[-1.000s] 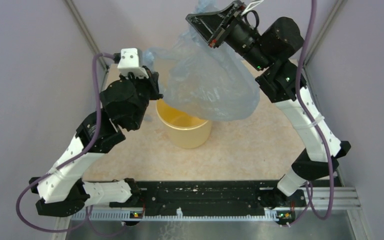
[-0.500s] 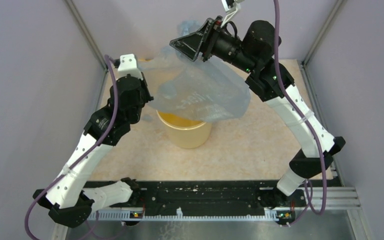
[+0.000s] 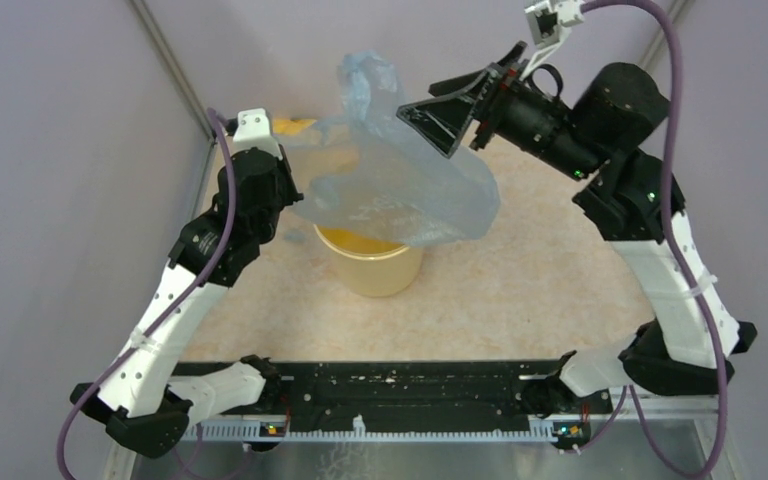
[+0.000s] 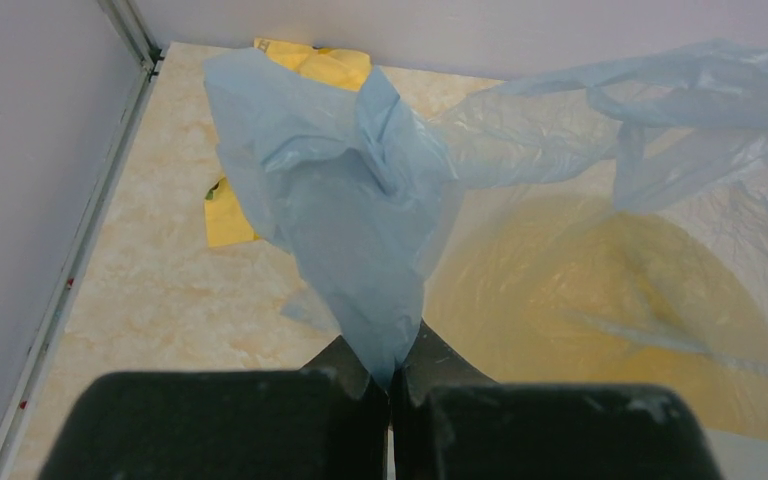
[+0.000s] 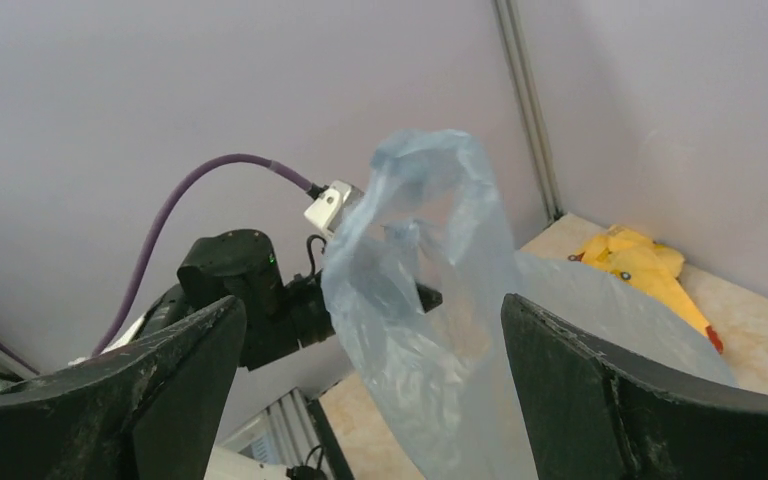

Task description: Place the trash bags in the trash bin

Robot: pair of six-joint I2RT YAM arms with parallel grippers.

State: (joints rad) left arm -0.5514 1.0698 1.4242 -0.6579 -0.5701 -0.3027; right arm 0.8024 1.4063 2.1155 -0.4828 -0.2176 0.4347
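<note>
Left end effector (image 4: 390,385) clamped on trash bag (image 3: 400,185) corner, suspending film over trash bin (image 3: 372,265); right end effector (image 5: 375,320) apart, gripping nothing, so bag sags.

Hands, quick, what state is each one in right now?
Left hand: closed on the trash bag.
Right hand: open, gripping nothing.

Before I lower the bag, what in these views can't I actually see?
- Top view: the trash bag covers most of the mouth of the trash bin; whether the bag's bottom is inside cannot be told.
- Left wrist view: the bag hides part of the yellow cloth and blurs the bin's inside.
- Right wrist view: the bin is outside the frame.
</note>
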